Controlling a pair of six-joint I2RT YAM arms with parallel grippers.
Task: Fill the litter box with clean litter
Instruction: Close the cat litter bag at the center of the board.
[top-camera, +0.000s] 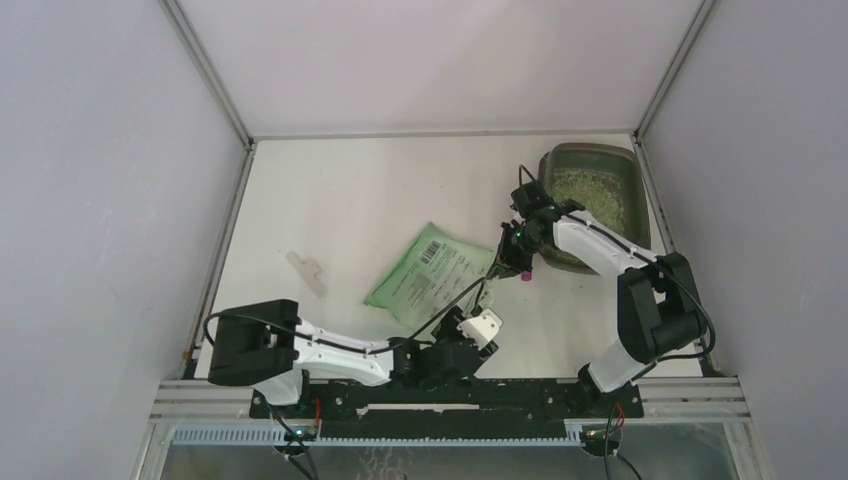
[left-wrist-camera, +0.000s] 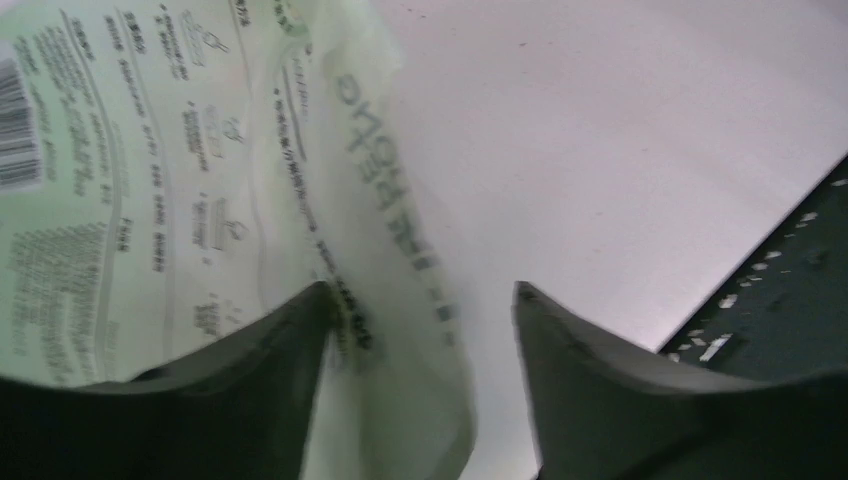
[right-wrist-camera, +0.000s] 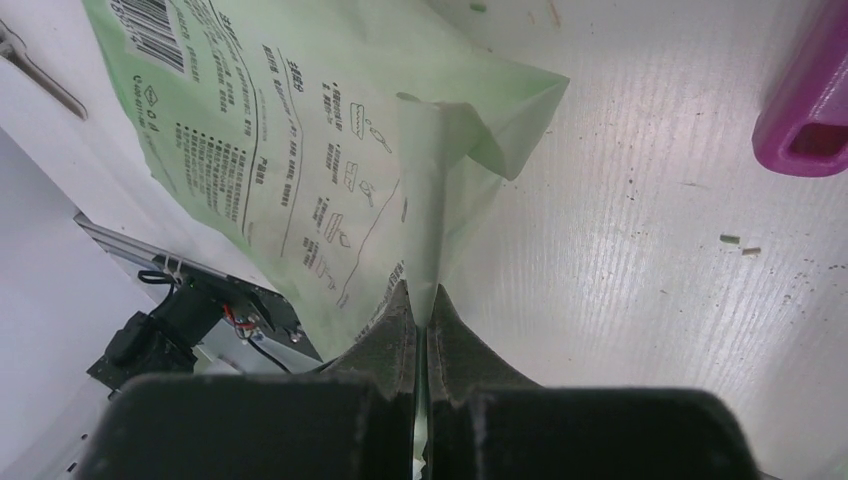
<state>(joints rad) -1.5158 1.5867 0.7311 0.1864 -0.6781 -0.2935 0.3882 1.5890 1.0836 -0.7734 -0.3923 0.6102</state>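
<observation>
– Thin green plastic is all the right gripper (right-wrist-camera: 421, 305) has. Its jaws are pressed together on one narrow fold at the edge of the printed litter bag (right-wrist-camera: 280, 150).
– Risk?
– The fold slips out on any pull. The film looks slick and the pinch is shallow. That's my read, not something seen.
– And the left gripper (left-wrist-camera: 418, 318)?
– Spread. The bag's crumpled edge lies between its fingers (left-wrist-camera: 280, 350), but nothing clamps it. So there's one hold only, and a lifted bag would hang off one corner and swing.
– Spill?
– Likely, if granules are inside. I can't tell which end is open or how full the bag is, though it looks fairly flat. A few stray grains (right-wrist-camera: 736, 240) lie on the table (right-wrist-camera: 620, 250) just right of the right gripper.
– Anything in the way?
– The magenta scoop (right-wrist-camera: 805, 110), just beside the right gripper on its right. A dragged bag could knock it.
– Where's the litter box (top-camera: 592, 149)?
– Beyond the right gripper, up and to its right, near but not touching. It's well apart from the left gripper.
– And the clean litter (top-camera: 595, 195)?
– Greenish-beige granules lying in the box, past the right gripper's wrist. The fill level can't be judged from above.
</observation>
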